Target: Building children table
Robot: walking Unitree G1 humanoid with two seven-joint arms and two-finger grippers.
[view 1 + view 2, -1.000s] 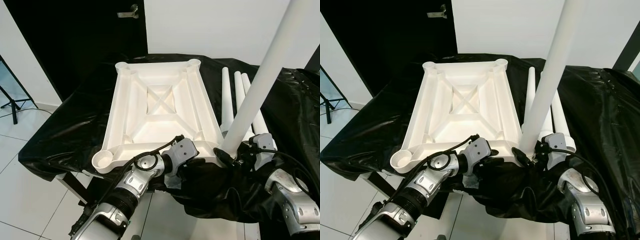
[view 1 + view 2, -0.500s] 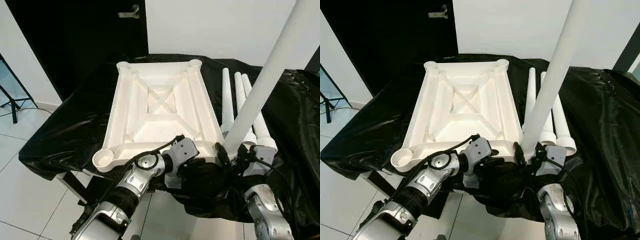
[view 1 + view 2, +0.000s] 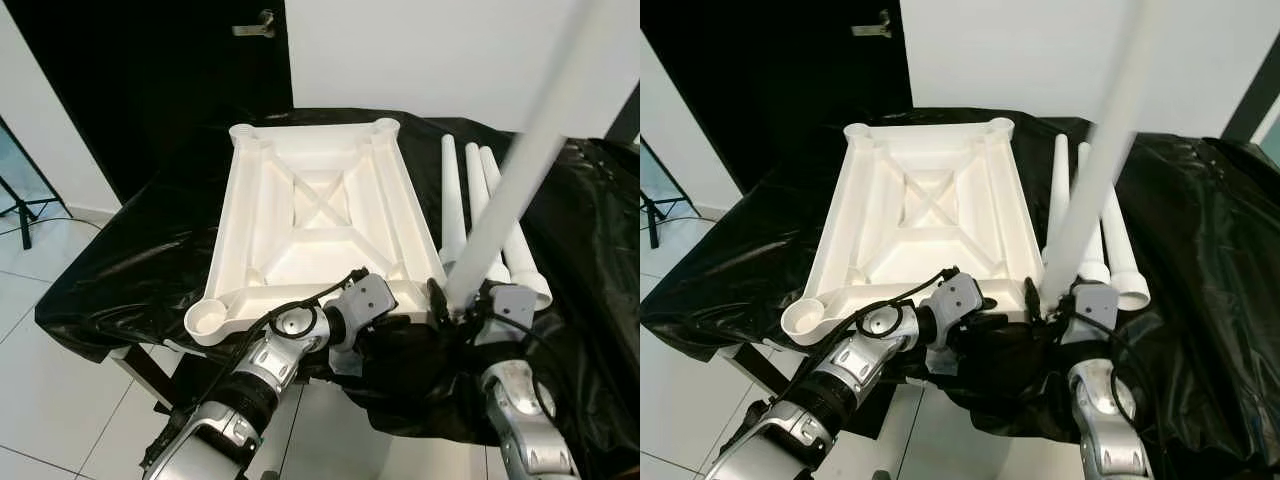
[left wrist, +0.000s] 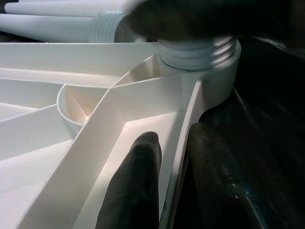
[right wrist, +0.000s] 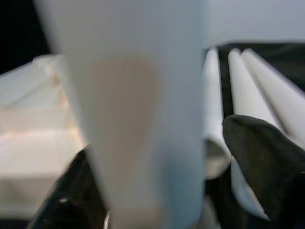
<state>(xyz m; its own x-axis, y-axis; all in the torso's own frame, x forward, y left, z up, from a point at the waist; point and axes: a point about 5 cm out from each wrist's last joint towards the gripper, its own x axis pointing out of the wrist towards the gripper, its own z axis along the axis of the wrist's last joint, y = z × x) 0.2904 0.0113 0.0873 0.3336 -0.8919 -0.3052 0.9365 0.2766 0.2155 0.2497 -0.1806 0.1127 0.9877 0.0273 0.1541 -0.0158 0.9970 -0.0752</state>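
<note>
Tabletop (image 3: 315, 215): upside down on the black cloth (image 3: 130, 260), ribs showing.
First leg: upright at 4 o'clock corner socket, threaded end entering; blurred now, sharp a moment ago, so probably turning.
Right gripper (image 3: 462, 305): fingers open round that leg's base.
Left gripper (image 4: 167, 186): fingers pinching the near rim, steadying it.
Spare legs (image 3: 480, 215): three lying at 3 o'clock.
Meaning: first leg apparently being screwed home.

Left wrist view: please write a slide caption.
Left claw pinches the tabletop rim beside the threaded leg in its corner socket.
</note>
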